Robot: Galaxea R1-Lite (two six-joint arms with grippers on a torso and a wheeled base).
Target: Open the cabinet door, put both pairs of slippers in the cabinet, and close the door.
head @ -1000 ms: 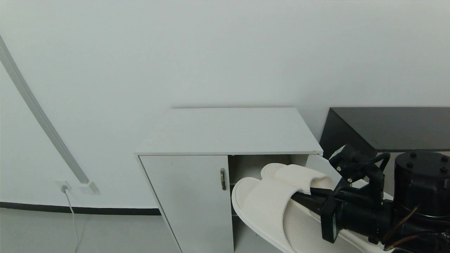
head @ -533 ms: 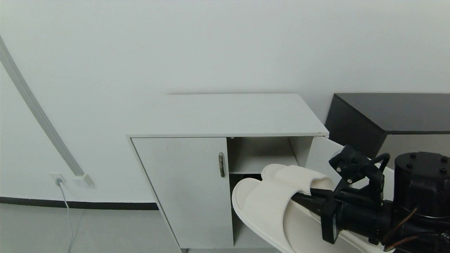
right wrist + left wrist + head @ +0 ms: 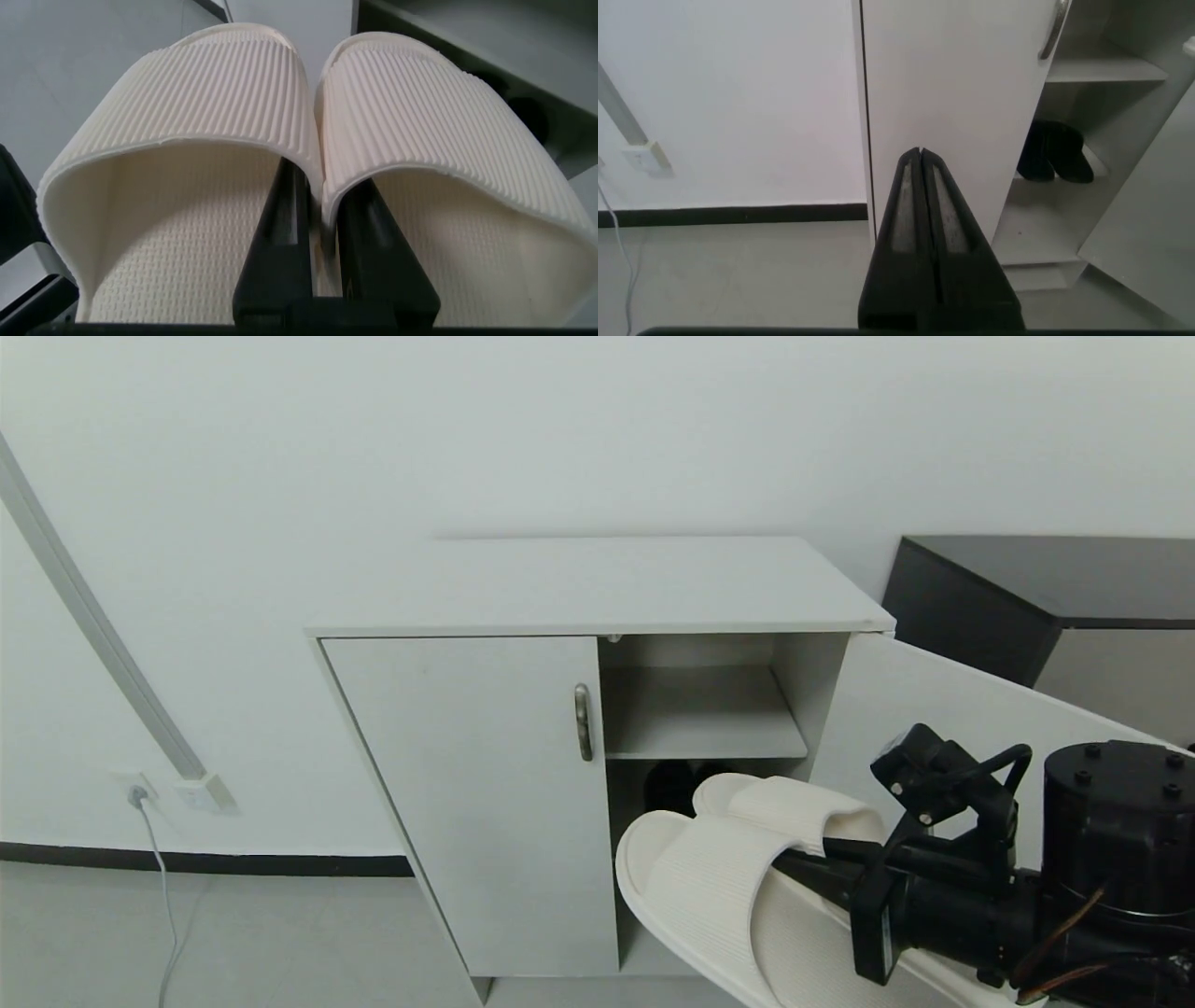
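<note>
1. The white cabinet stands against the wall. Its left door is closed and carries a metal handle on its inner edge.
2. The right door is swung wide open, exposing a bare upper shelf.
3. A dark pair of slippers sits in the compartment beneath that shelf, toes toward the back.
4. The cream ribbed slippers are held in the air in front of the open half of the cabinet, outside it, with their toes pointing at the lower opening.
5. The right gripper is clamped on this pair. One finger goes into each slipper under the strap, pressing the two neighbouring inner sides together so the slippers lie side by side and touching.
6. The left gripper has its fingers pressed together with nothing between them. It is held well above the floor and points at the closed left door, apart from it.
7. A black piece of furniture stands right of the cabinet. A wall socket with a plugged cable sits to its left, near the floor.
</note>
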